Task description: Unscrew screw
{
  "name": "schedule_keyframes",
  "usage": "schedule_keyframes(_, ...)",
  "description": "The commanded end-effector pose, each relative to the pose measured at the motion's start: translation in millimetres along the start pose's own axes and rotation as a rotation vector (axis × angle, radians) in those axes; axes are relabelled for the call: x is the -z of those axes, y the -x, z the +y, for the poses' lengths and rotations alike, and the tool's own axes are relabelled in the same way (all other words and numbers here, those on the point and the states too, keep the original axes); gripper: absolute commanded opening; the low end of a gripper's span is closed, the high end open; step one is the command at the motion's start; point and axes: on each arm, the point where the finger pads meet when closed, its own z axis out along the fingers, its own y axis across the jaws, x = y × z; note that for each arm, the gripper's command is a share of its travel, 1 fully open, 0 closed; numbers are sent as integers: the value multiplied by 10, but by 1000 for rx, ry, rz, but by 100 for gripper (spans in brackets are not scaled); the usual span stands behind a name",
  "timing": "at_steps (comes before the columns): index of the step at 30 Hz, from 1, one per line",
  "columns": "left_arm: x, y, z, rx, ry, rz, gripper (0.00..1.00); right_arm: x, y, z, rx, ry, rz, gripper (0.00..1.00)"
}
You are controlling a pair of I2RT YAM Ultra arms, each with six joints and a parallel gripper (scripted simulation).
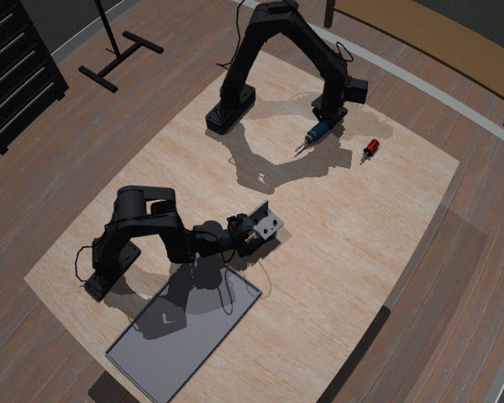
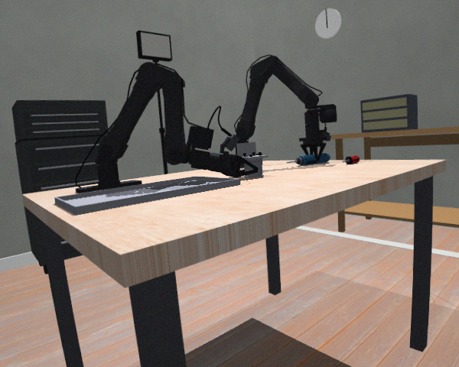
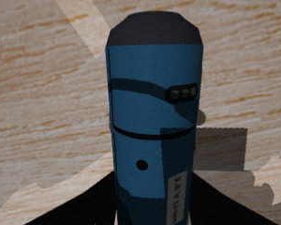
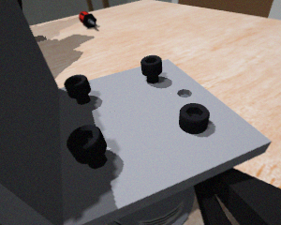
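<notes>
Jaws of the left gripper (image 1: pixel 329 117) (image 2: pixel 313 154) (image 3: pixel 154 197) look pinched on both sides of the long screwdriver with the dark blue barrel; the right gripper's (image 1: pixel 257 241) (image 2: pixel 253 169) (image 4: pixel 220 192) stand part way apart around the round grey joint module (image 2: pixel 256 166) (image 4: pixel 161 213), and I cannot tell if they press on it. The big pale wooden table (image 1: pixel 352 247) (image 2: pixel 222 213) (image 3: pixel 253 56) (image 4: pixel 244 47) holds it all. The flat grey tray (image 1: pixel 212 322) (image 2: pixel 151 200) sits near the right arm. The joint module stands up, with the L-shaped grey metal bracket (image 1: pixel 270 223) (image 2: pixel 246 149) (image 4: pixel 145 136) on top. It isn't stuck to the table, so a hard or slanted push could tip it or slide it if the right gripper is loose. The blue screwdriver (image 1: pixel 317 130) (image 2: pixel 305 159) (image 3: pixel 150 112) lies low and flat, so it likely has to be lifted and turned tip down; a weak pinch could let it slip or swing. The small red screwdriver (image 1: pixel 373 146) (image 2: pixel 353 159) (image 4: pixel 85 18) lies near it, and a careless swing may bump it. Three black screws poke up, like the far one (image 1: pixel 275 222) (image 4: pixel 152 67). One black screw (image 1: pixel 265 231) (image 4: pixel 194 118) sits right down, so it looks like the one to loosen. Picking a tall one by mistake, or missing the socket, could spoil the job.
</notes>
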Motion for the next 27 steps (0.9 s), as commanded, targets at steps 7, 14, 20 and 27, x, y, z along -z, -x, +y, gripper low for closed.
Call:
schedule_keyframes(7, 36, 31, -31, -3, -11, -16, 42, -14, 22, -2, -3, -3, -1, 59)
schedule_keyframes(14, 36, 31, -31, -3, -11, -16, 42, -14, 22, -2, -3, -3, -1, 59)
schedule_keyframes(20, 36, 31, -31, -3, -11, -16, 42, -14, 22, -2, -3, -3, -1, 59)
schedule_keyframes(27, 190, 73, -89, -10, -29, -37, 42, -14, 22, -2, -3, -3, -1, 59)
